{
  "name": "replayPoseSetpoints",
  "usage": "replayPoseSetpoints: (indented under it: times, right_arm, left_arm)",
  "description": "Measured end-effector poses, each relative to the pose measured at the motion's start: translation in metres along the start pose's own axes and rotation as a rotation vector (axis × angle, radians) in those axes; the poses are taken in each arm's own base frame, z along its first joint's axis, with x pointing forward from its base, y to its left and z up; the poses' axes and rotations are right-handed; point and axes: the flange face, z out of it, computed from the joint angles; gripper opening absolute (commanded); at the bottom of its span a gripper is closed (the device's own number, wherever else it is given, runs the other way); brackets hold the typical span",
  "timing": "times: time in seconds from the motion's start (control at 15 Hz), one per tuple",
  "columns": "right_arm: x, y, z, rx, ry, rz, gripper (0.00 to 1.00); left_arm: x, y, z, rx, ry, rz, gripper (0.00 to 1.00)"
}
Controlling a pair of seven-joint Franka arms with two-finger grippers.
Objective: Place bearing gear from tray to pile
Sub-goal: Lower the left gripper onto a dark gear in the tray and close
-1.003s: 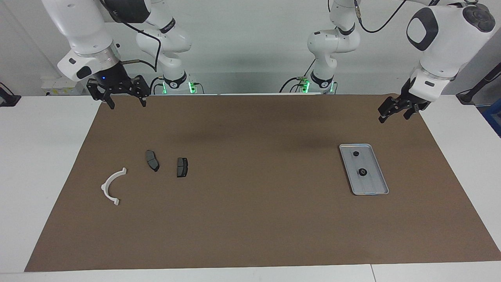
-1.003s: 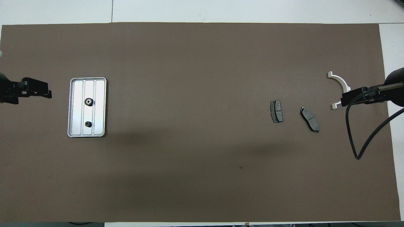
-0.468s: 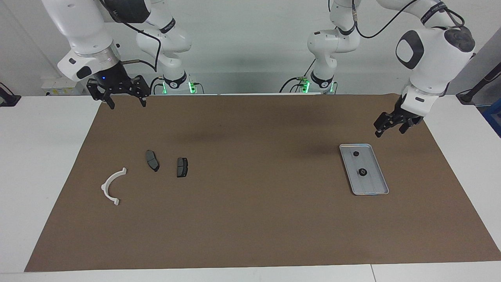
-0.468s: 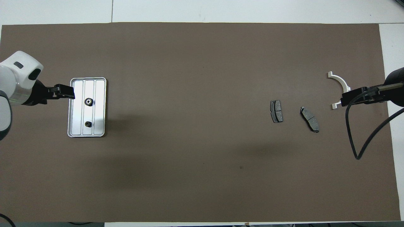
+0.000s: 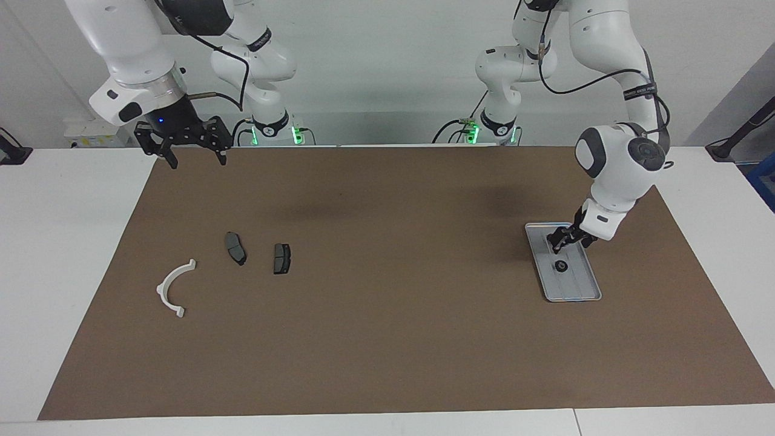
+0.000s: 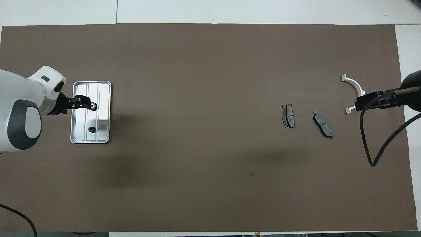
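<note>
Since the earlier frames, the left hand (image 5: 562, 241) descends from beside the tray (image 5: 582, 292) to just over it, fingers almost fully open, empty, lined up for a pick. Two dark gears lie in the tray: the near gear (image 6: 92, 129) and the far gear (image 5: 560, 266). The pile, toward the right arm's end of the desk (image 5: 387, 339), counts one white bracket (image 5: 172, 288) and two brake pads (image 5: 235, 247). The right hand (image 5: 181, 142) waits raised, fingers wide, over the desk's edge.

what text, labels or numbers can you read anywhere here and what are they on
None can be read.
Left arm's black wrist band: light lettering, too small to read.
Right arm's black band: light lettering, too small to read.
Tray, both small dark parts on it, brake pads and white bracket: no markings visible.
</note>
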Motion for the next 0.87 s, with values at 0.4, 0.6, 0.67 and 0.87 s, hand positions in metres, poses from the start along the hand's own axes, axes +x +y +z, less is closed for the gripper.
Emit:
replayPoseSetpoints:
  times: [0.4,0.6,0.67,0.87]
  right_arm:
    - [0.0,0.0,0.0,0.0,0.0,0.0,1.0]
    - [0.0,0.0,0.0,0.0,0.0,0.0,1.0]
    - [0.0,0.0,0.0,0.0,0.0,-0.001,1.0]
    - [0.0,-0.001,0.0,0.0,0.0,-0.001,1.0]
  left_arm:
    - [0.011,0.005,0.023,0.002,-0.014,-0.019,0.81]
    - [0.015,0.005,0.03,0.001,-0.003,-0.02,0.81]
    - [0.015,0.005,0.033,0.001,-0.002,-0.02,0.81]
    - [0.017,0.005,0.039,0.001,0.0,-0.022,0.81]
